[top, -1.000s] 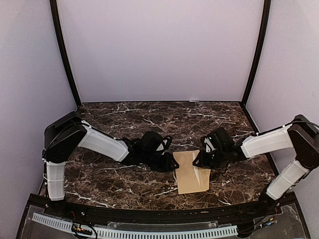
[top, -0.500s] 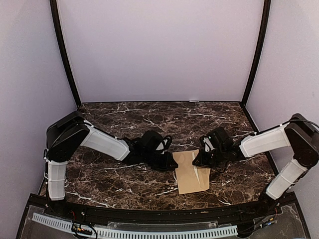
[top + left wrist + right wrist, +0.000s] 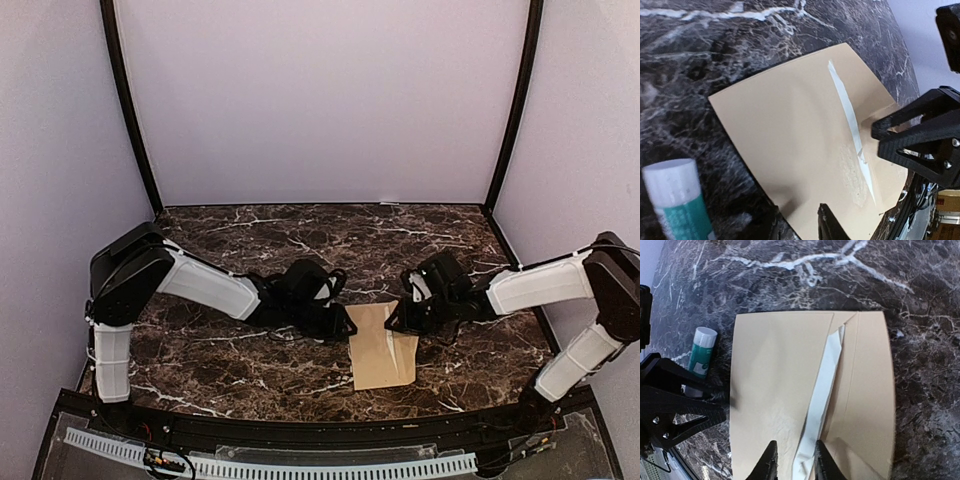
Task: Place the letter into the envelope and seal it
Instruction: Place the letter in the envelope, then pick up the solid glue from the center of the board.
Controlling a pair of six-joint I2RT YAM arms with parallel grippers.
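Note:
The tan envelope (image 3: 380,358) lies flat on the dark marble table between my two grippers. A narrow white strip of the letter (image 3: 822,385) shows slantwise in the gap beside the envelope's folded flap, and also appears as the letter (image 3: 847,112) in the left wrist view. My left gripper (image 3: 800,220) rests low at the envelope's left edge, its fingers a little apart and holding nothing. My right gripper (image 3: 795,450) stands over the opposite edge, open narrowly, with the white strip lying flat under the gap between its tips. The rest of the letter is hidden inside the envelope (image 3: 770,370).
A white and teal glue stick (image 3: 677,200) lies on the table just left of the envelope, close to my left gripper; the glue stick (image 3: 702,357) also shows in the right wrist view. Lilac walls close the table on three sides.
Both grippers narrowed and then widened a little again, and both shifted slightly at the envelope's edges. The envelope lies in about the same place.

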